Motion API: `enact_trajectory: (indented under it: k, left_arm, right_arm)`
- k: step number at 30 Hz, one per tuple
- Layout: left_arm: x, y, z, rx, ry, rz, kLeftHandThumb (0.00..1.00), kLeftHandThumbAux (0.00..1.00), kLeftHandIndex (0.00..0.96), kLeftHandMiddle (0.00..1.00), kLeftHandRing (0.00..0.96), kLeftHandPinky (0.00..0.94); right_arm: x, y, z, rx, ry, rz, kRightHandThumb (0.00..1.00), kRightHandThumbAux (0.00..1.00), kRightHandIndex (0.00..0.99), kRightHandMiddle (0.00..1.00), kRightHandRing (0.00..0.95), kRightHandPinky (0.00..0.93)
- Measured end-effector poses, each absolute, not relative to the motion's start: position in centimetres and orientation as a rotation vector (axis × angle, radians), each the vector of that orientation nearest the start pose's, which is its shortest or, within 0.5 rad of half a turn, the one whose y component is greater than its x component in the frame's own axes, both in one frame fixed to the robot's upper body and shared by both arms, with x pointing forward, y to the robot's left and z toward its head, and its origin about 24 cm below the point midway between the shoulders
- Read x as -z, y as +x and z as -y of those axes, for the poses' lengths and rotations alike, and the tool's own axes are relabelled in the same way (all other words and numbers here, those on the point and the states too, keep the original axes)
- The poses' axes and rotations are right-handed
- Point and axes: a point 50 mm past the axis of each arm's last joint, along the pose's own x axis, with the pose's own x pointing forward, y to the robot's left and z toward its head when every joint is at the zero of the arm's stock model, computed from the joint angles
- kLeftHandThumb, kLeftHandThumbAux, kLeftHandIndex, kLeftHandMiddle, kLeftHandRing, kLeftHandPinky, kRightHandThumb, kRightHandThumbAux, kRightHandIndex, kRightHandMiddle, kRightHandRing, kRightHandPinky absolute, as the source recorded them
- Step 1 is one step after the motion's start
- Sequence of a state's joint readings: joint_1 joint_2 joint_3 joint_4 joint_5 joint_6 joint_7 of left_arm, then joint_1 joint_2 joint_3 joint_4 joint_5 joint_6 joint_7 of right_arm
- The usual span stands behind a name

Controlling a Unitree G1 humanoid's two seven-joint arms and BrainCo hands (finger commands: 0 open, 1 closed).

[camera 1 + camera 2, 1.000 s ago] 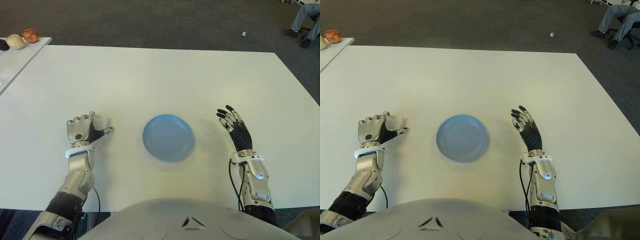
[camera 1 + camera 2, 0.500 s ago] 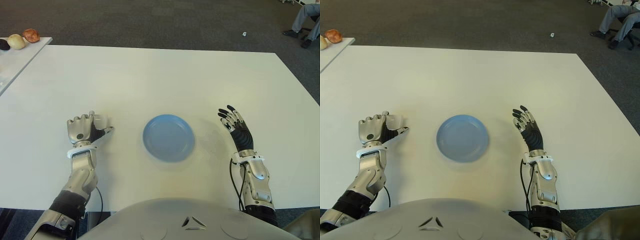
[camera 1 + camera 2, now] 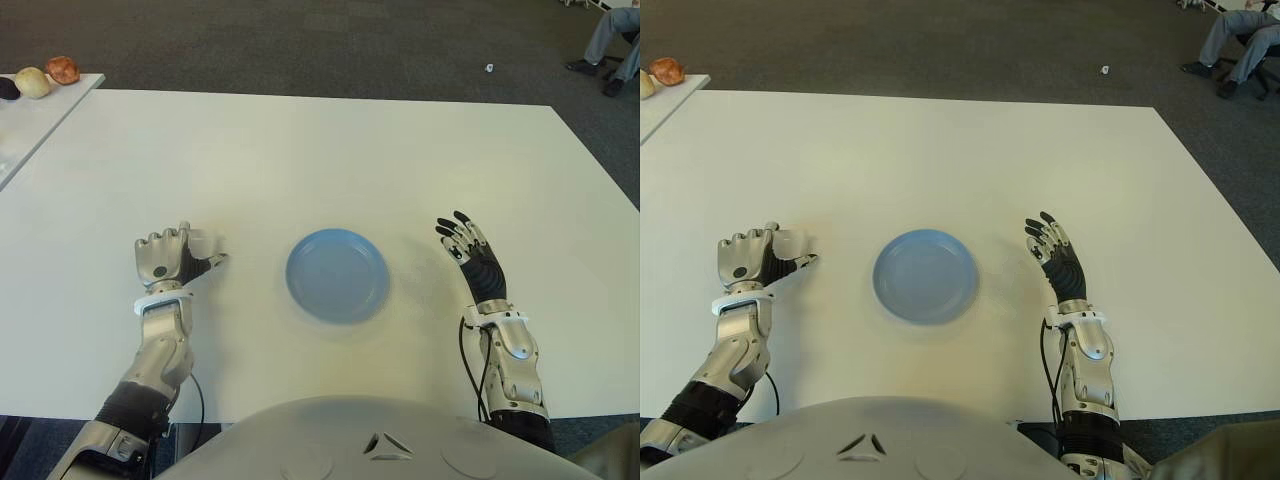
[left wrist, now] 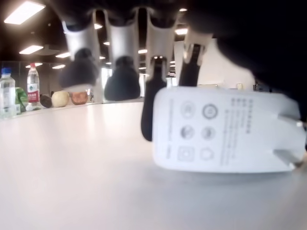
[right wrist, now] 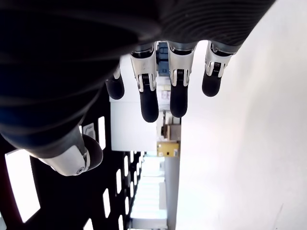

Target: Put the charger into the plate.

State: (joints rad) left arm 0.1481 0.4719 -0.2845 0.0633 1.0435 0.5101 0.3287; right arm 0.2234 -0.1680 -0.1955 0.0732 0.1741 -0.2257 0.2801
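White charger (image 4: 225, 132) on table, within curled left hand (image 3: 172, 258) fingers; blue plate (image 3: 337, 275) empty, well right.

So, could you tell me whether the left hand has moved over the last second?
No. The left hand shows at the same spot left of the blue plate, fingers curled by the white charger, which stands on the table.

One plate (image 3: 337, 275) and one charger (image 4: 225, 131) on one white table (image 3: 320, 150). Two hands — the left hand (image 3: 170, 258) and the right hand (image 3: 470, 255). On the side table (image 3: 25, 120) lie three round things (image 3: 33, 81) — one dark, one pale, one reddish. Two bottles (image 4: 19, 86) show far off in the left wrist view.
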Motion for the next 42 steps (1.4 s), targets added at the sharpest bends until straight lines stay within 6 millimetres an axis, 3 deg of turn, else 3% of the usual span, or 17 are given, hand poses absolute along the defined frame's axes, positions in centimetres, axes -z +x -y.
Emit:
enact_trajectory:
  k: [14,32,42]
  left_arm:
    - [-7.2,21.9,-20.7,-0.241,1.550,-0.078,0.854,0.666,0.401,0.540,0.821,0.794]
    - [-9.7,22.4,-17.5,-0.152,1.435,0.043,0.857,0.665,0.405,0.544,0.835,0.821]
    - [-10.0,22.6,-16.0,-0.055,1.371,0.104,0.857,0.665,0.406,0.542,0.843,0.802]
  right_arm:
    - [-0.8,19.5,23.1,-0.012,-0.032,-0.033,0.000,0.564,0.081,0.218,0.165,0.059]
    - [-0.6,19.5,22.6,-0.018,-0.024,-0.035,0.000,0.576,0.085,0.215,0.163,0.076]
    - [-0.6,19.5,22.5,-0.010,-0.025,-0.035,0.000,0.570,0.081,0.217,0.170,0.083]
